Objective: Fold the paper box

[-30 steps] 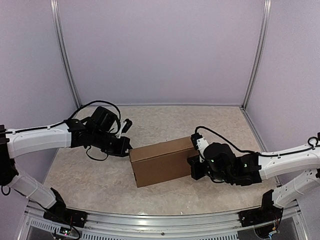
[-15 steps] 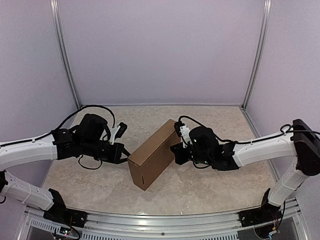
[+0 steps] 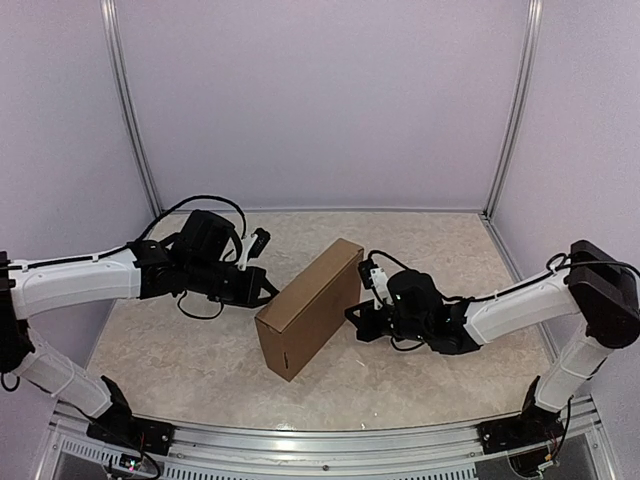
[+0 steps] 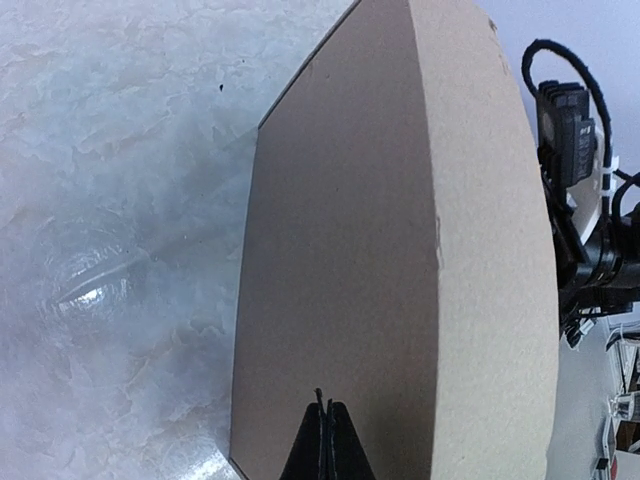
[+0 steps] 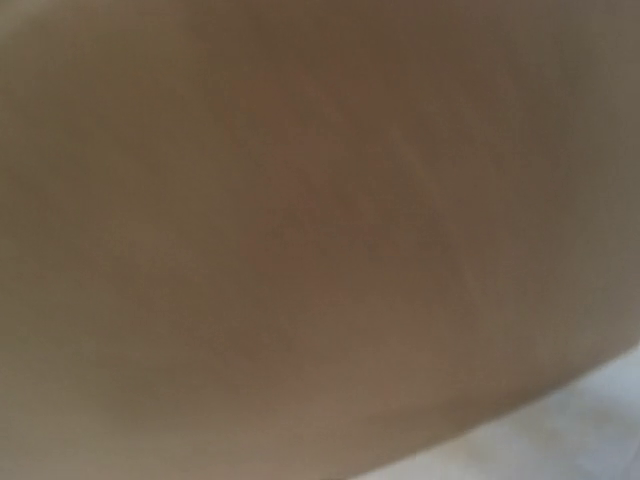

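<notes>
Plain brown box [image 3: 308,305] on beige marbled table [image 3: 200,360].
White arms [image 3: 80,282], black at joints and wrists; pale lilac walls [image 3: 320,100]; silver-grey rail [image 3: 320,441].

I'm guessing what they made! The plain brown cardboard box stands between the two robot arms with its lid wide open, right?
No. The plain brown cardboard box stands between the left arm and right arm, but its lid is shut, as the top external view shows.
</notes>
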Tool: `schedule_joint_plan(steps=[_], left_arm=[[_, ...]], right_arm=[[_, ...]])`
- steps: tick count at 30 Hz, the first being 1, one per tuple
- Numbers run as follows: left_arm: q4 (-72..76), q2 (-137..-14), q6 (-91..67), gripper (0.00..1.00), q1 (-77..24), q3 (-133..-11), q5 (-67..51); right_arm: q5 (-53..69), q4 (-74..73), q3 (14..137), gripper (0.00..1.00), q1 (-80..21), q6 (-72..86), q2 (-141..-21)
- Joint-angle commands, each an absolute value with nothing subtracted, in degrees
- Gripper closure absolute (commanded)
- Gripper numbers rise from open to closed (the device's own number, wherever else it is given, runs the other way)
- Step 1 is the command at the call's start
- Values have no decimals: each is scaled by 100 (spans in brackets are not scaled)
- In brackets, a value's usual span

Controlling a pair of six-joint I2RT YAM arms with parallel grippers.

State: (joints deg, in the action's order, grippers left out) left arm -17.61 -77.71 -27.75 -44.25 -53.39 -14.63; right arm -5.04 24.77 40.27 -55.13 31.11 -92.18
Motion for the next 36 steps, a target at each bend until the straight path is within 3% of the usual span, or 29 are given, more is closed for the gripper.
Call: schedule_joint_plan(steps=[1, 13, 30, 36], left_arm=[[-1736, -8077, -2554, 100, -4374, -5767, -1471], [-1395, -8419, -2588, 100, -4431, -6028, -1594], [-1023, -8197, -2953, 100, -4843, -5809, -1548], [-973, -8184, -3084, 100, -4965, -5672, -1320]], right_arm=[[-498, 3082, 3724, 100, -5476, 3740, -9545], [-230, 4164, 3697, 100, -5476, 4816, -10506], [192, 4215, 4850, 100, -5485, 5066, -11626], [-133, 3860, 4719, 100, -5469, 4753, -11506]])
